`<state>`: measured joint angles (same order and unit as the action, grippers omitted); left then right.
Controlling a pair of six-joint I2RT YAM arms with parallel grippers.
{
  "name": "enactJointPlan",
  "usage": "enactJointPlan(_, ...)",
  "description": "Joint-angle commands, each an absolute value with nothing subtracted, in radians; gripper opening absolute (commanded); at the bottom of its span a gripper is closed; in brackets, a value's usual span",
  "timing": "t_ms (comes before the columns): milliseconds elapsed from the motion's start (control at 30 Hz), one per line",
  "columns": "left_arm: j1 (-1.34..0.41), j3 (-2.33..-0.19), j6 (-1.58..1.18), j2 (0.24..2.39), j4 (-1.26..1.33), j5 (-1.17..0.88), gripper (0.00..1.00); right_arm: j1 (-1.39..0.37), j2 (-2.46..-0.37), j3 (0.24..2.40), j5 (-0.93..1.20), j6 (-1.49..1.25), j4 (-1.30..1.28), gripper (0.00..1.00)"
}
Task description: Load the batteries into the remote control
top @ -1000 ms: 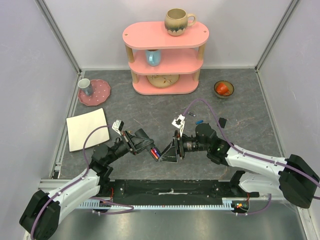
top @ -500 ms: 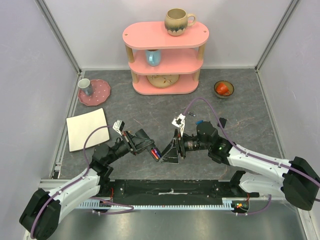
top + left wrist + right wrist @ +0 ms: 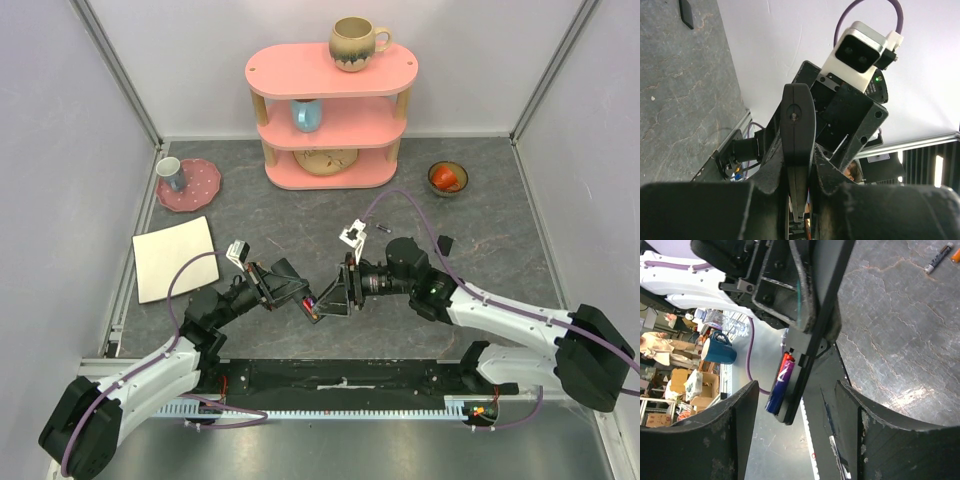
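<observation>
Remote control [image 3: 812, 330]: aloft over desk [image 3: 900, 315], clamped in left jaws. Purple battery [image 3: 781, 382] and red-orange battery [image 3: 786, 359] lie along its bay. Right jaws wide, straddling remote end. Advice: press battery home slowly and squarely; left grip firm.

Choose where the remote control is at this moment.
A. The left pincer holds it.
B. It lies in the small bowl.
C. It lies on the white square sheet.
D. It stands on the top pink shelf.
A: the left wrist view shows the remote control clamped in the left pincer, and the open right pincer is close to its end.
</observation>
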<state>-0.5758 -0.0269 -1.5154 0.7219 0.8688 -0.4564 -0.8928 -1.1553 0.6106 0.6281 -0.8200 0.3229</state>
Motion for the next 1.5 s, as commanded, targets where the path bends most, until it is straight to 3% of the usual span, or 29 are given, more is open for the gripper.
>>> enactJointPlan(0, -0.58, -0.009, -1.48, 0.716, 0.917, -0.488, 0.02, -0.89, -1.19, 0.661, 0.614, -0.851, 0.356, 0.68)
enactJointPlan(300, -0.58, -0.008, -1.476, 0.713, 0.927, -0.499, 0.02, -0.882, -1.23, 0.641, 0.627, -0.925, 0.451, 0.62)
enactJointPlan(600, -0.581, -0.003, -1.474, 0.706, 0.927, -0.494, 0.02, -0.877, -1.253, 0.634, 0.655, -0.948, 0.491, 0.42)
enactJointPlan(700, -0.58, -0.003, -1.474, 0.707, 0.925, -0.488, 0.02, -0.877, -1.253, 0.632, 0.661, -0.94, 0.473, 0.4)
enactJointPlan(900, -0.58, -0.006, -1.474, 0.707, 0.927, -0.482, 0.02, -0.877, -1.253, 0.623, 0.681, -0.942, 0.463, 0.42)
enactJointPlan(1000, -0.58, -0.005, -1.473, 0.709, 0.923, -0.482, 0.02, -0.877, -1.253, 0.612, 0.69, -0.971, 0.485, 0.53)
enactJointPlan(1100, -0.58, -0.003, -1.471, 0.707, 0.92, -0.477, 0.02, -0.877, -1.253, 0.603, 0.696, -1.0, 0.506, 0.56)
enactJointPlan(1467, -0.58, -0.012, -1.427, 0.684, 0.867, -0.46, 0.02, -0.879, -1.258, 0.603, 0.713, -1.06, 0.488, 0.49)
